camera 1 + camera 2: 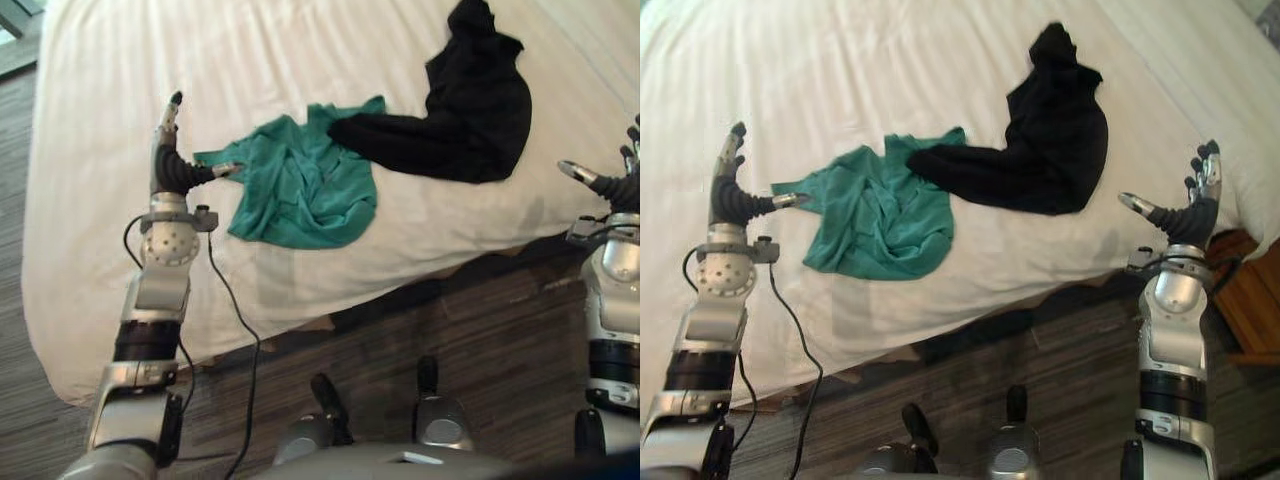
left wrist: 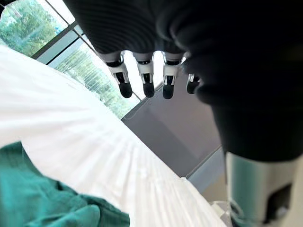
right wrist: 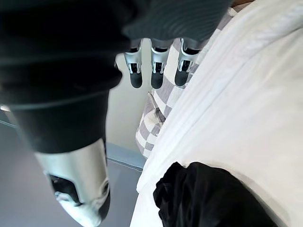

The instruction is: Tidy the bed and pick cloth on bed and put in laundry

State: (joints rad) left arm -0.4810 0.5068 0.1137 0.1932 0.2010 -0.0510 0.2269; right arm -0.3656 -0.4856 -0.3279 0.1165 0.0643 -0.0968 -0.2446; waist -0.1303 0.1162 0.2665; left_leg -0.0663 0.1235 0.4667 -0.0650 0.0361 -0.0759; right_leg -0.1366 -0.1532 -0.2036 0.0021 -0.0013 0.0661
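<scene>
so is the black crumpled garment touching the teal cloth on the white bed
Touching. In the left eye view the black crumpled garment overlaps the teal cloth at its narrow end, no white bed showing between.

One white bed (image 1: 110, 110), one crumpled teal cloth (image 1: 300, 190), one crumpled black cloth (image 1: 470, 120)

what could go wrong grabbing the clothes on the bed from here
The black cloth overlaps the teal cloth, so the left hand lifting the teal one may drag the black one along. Both lie on the white sheet; its closing fingers could pinch the sheet too.
</scene>
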